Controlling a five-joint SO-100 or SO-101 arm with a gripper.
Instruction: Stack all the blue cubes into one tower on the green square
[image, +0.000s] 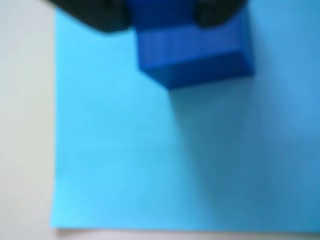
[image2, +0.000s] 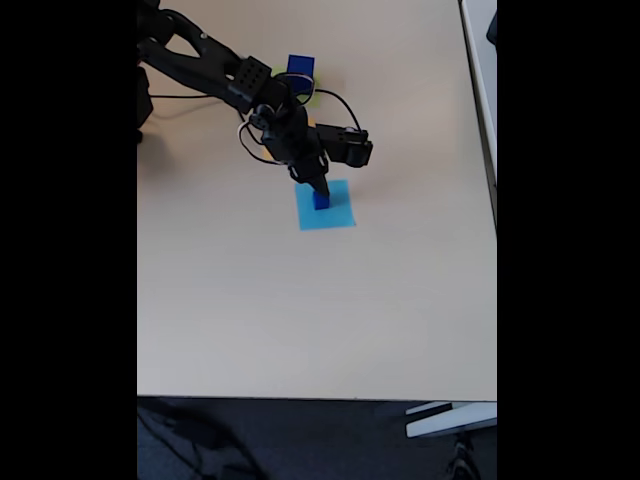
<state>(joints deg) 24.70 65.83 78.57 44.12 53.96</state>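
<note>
In the wrist view, a strip of pale tabletop (image: 25, 125) runs down the left edge, beside the light blue paper square (image: 115, 165), which covers the rest of the frame. Toward the top, right of centre, a dark blue cube (image: 195, 57) sits on that square, and the black tips of the pincer (image: 162, 15) stand at either side of the cube's upper part. The picture is blurred, but the fingers grip the cube.

In the fixed view, the black arm (image2: 200, 60) reaches from the upper left corner of the beige tabletop (image2: 300, 320) toward the light blue square (image2: 330, 215). Up and to the left of that square, just behind the arm, a larger blue cube (image2: 299, 67) stands with a sliver of the green square (image2: 313, 95) showing beside it; most of the green paper is hidden by the arm. The pincer (image2: 318, 190) points down at the upper part of the light blue square, with the small blue cube (image2: 321, 200) in its grip. Right of the square the tabletop runs to its far edge.
</note>
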